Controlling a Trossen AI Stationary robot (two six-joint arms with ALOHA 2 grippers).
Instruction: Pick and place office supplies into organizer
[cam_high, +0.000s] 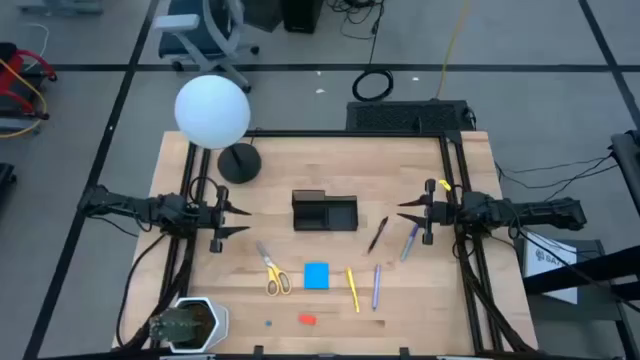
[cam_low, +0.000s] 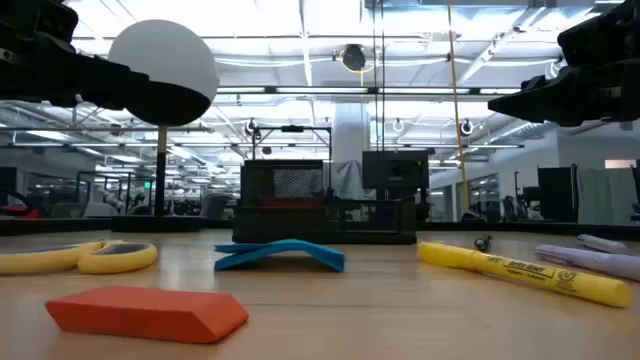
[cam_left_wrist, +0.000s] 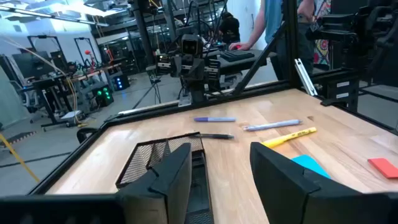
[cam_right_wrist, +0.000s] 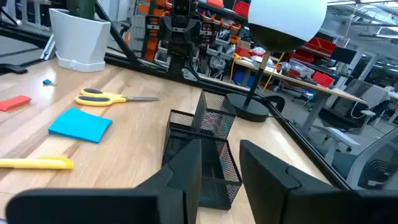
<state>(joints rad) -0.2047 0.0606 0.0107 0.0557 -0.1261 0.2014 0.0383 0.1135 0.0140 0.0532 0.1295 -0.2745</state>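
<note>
Left fingers (cam_high: 243, 221): two dark, blunt wedge-shaped fingers (cam_left_wrist: 166, 180), spread with a clear gap and holding nothing, above the desk at 9 o'clock of the organizer.
Right fingers (cam_high: 403, 214): same dark pair (cam_right_wrist: 182, 176), parted and empty, at 3 o'clock of the organizer, pointing toward it.
Organizer (cam_high: 324, 211): small black wire-mesh tray, rectangular, with inner dividers, standing between the two arms at the desk's middle.
Pens: a dark pen (cam_high: 378, 234) and a blue pen (cam_high: 410, 242) lie slanted just at 4 o'clock of the organizer; a purple pen (cam_high: 377, 285) lies nearer the front edge.
Pencil-like yellow stick (cam_high: 352, 289): thin, beside the purple pen.
Note pad (cam_high: 316, 275): flat blue square, at 6 o'clock of the organizer.
Scissors (cam_high: 273, 273): yellow loop handles, metal blades, at 9 o'clock of the pad.
Eraser (cam_high: 307, 319): small red block, near the front edge.
Desk (cam_high: 200, 300): pale wood planks, smooth.
Lamp (cam_high: 212, 111): white globe on a round black base, at the 11 o'clock corner.
</note>
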